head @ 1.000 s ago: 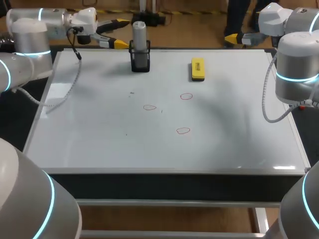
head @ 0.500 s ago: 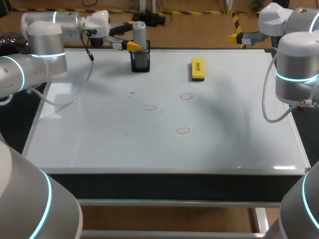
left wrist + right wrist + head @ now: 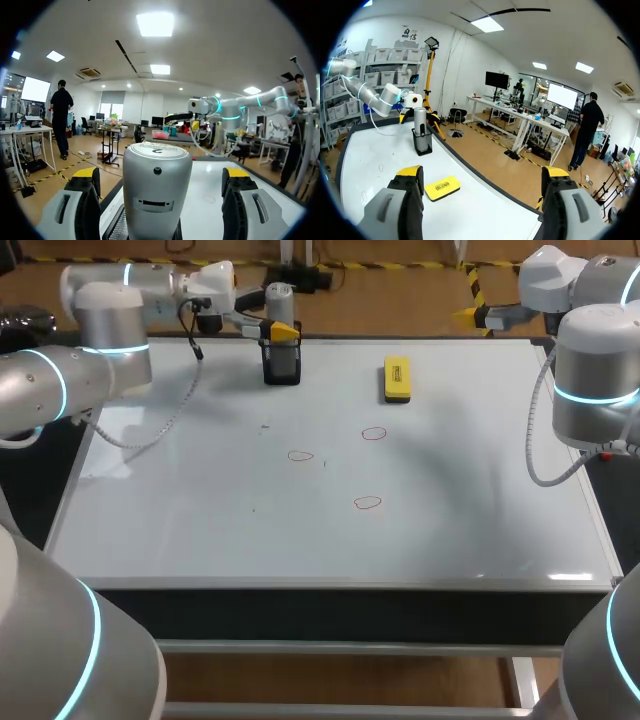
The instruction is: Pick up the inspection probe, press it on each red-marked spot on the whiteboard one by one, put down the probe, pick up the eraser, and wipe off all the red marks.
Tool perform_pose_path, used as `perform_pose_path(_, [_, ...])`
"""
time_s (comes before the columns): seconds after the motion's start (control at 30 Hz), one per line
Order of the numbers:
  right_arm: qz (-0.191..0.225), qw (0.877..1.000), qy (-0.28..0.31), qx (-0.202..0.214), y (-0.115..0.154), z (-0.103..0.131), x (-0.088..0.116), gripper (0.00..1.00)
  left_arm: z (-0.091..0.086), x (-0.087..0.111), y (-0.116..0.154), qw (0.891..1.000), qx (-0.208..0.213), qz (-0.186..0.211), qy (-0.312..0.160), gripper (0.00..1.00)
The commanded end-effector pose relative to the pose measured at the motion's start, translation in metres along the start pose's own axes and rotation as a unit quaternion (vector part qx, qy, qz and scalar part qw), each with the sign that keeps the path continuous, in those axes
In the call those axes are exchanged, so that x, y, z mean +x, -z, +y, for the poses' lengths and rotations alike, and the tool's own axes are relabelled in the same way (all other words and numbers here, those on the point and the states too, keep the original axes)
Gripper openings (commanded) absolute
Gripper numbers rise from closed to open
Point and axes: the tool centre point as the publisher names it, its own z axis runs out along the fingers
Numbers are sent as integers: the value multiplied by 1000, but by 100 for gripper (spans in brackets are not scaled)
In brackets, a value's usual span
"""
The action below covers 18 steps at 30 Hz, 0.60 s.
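The inspection probe (image 3: pixel 279 308), a grey cylinder, stands upright in a black holder (image 3: pixel 282 368) at the back of the whiteboard (image 3: pixel 180 520). My left gripper (image 3: pixel 277 327) is open with one finger on either side of the probe's upper part. In the left wrist view the probe (image 3: pixel 157 190) stands between the fingers (image 3: pixel 85 200) with a gap on both sides. Three red rings (image 3: pixel 374 433), (image 3: pixel 300 455), (image 3: pixel 368 503) are drawn mid-board. The yellow eraser (image 3: pixel 397 379) lies to the holder's right. My right gripper (image 3: pixel 478 315) hangs open beyond the board's back right corner, holding nothing; its wrist view shows the eraser (image 3: pixel 442 187) and probe (image 3: pixel 420 127).
The board's raised frame (image 3: pixel 340 583) runs along the front edge. My right arm's grey body (image 3: pixel 595 380) stands over the board's right edge. Small dark specks (image 3: pixel 265 425) mark the board left of the rings.
My left arm swung right along the board's back edge, bringing its open gripper from left of the holder to around the probe. The right arm stayed put.
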Motion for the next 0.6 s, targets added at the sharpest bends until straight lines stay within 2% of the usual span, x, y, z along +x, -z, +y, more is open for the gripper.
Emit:
perform_pose_path(0.03, [0,1000,0,0,0,0,0,100,5,-9,-3,1000,2,9,3,100])
perform_pose_path(0.37, [0,1000,0,0,0,0,0,100,7,-11,-1,1000,5,6,7,100])
perform_pose_path(0.43, [0,1000,0,0,0,0,0,100,7,-11,0,1000,3,9,7,85])
perform_pose_path(0.5, [0,1000,0,0,0,0,0,100,7,-11,-1,1000,2,16,6,65])
perform_pose_path(0.53, [0,1000,0,0,0,0,0,100,7,-11,-1,1000,2,22,6,42])
perform_pose_path(0.57, [0,1000,0,0,0,0,0,100,7,-11,-1,1000,2,22,6,29])
perform_pose_path(0.6, [0,1000,0,0,0,0,0,100,8,-11,-2,1000,-1,25,5,12])
